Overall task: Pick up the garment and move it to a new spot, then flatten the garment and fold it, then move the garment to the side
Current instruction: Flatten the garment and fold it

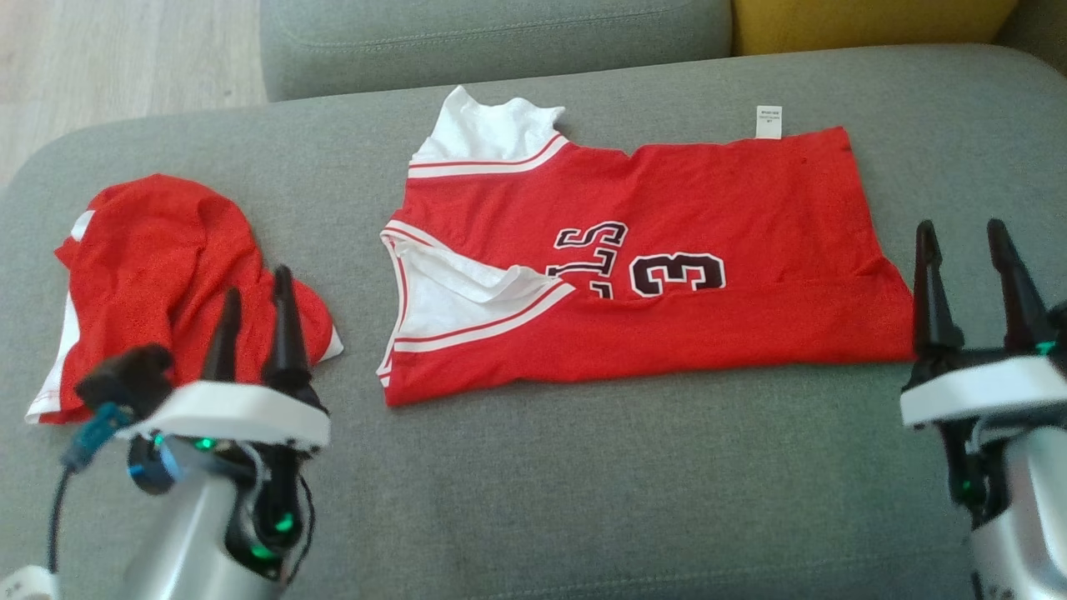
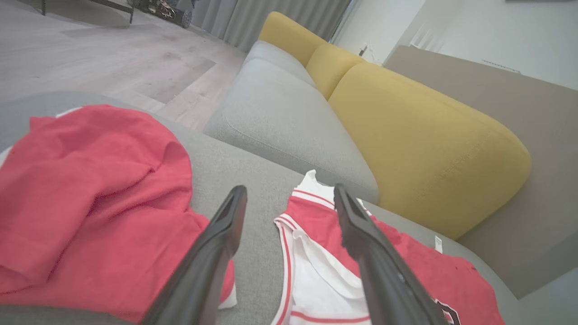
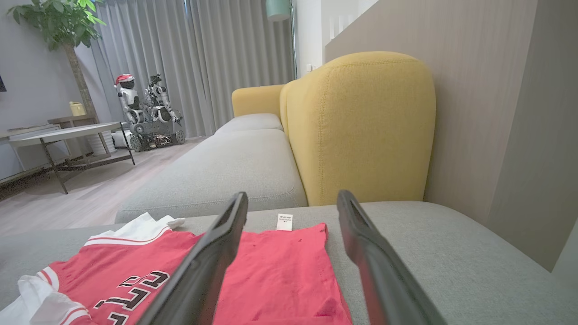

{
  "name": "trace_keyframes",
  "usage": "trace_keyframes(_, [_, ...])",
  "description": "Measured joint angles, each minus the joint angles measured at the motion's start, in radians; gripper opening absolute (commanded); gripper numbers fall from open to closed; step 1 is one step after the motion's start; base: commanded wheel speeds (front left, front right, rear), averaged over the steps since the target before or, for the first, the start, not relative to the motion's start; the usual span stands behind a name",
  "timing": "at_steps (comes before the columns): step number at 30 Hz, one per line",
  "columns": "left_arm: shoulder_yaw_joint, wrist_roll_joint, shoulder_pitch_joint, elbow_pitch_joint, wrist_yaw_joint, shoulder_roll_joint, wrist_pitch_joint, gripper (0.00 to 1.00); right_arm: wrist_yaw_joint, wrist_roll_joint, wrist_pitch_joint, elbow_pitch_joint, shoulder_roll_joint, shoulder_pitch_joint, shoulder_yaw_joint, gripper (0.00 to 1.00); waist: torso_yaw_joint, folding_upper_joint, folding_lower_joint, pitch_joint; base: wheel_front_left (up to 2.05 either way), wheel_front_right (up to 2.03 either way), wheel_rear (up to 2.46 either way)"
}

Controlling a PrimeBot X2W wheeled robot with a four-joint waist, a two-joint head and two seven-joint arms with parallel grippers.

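Red heap of cloth [image 1: 158, 258] lay bunched at the left of the grey sofa cushion [image 1: 583, 483], and your left gripper [image 1: 257, 283] hung by its right edge, jaws wide apart and empty. In the middle the jersey [image 1: 667, 333] lay flat, seemingly folded once lengthwise; your right gripper [image 1: 960, 227], likewise open and empty, stood just off its hem. You looked mid-fold: next, pinch both ends and halve it.

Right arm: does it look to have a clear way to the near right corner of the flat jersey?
Probably yes. The right gripper is open and sits just beside the right edge of the jersey, with only bare grey cushion between them.
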State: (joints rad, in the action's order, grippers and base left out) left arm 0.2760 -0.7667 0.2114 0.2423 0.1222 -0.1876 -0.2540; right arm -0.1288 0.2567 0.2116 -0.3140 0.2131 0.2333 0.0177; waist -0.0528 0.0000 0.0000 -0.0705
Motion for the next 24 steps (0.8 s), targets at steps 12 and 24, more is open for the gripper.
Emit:
trace_keyframes(12, [0.104,0.137,-0.024,0.164,-0.061,0.055,0.004,1.0,0.0,-0.073,0.0,0.124,-0.081,-0.104,0.021,1.0,-0.033,0.0,0.0,-0.017,0.0,0.0,0.0])
trace_keyframes(24, [0.167,0.204,0.058,0.361,-0.033,0.06,0.06,1.0,0.0,-0.082,-0.002,0.136,-0.084,-0.102,0.012,1.0,-0.074,0.0,0.0,-0.049,0.0,0.0,0.0])
